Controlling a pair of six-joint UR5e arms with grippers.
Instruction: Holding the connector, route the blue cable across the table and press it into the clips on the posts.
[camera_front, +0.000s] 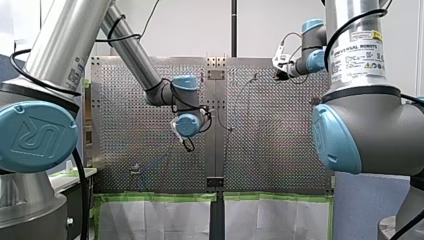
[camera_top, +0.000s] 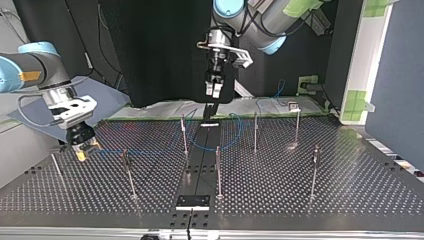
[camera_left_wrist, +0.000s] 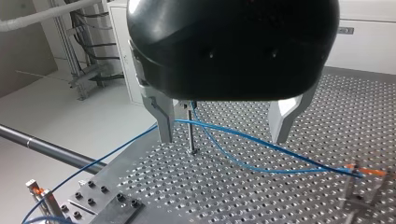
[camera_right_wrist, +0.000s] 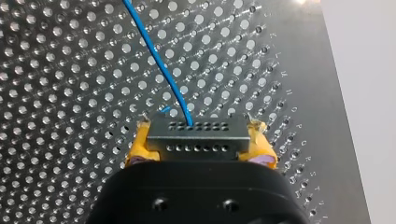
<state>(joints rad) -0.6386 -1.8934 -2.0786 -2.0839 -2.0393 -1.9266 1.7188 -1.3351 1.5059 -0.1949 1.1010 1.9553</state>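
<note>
Blue cable (camera_right_wrist: 159, 65) runs slack over the surface (camera_top: 300, 200) from the connector (camera_right_wrist: 197, 136), clamped in our right fingers (camera_right_wrist: 140, 144) at the top view's left, to the post (camera_left_wrist: 190, 133) between our wide-open, empty left fingers (camera_left_wrist: 163, 116), so most clipping seems left to do.

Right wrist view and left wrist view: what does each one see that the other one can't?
Only the right wrist view shows the dark connector up close, with its rows of little holes, pinched between my right gripper's yellow pads. Only the left wrist view shows my left gripper with its metal fingers apart and a thin post standing just beside one finger. Both show the blue cable and the perforated table.
</note>
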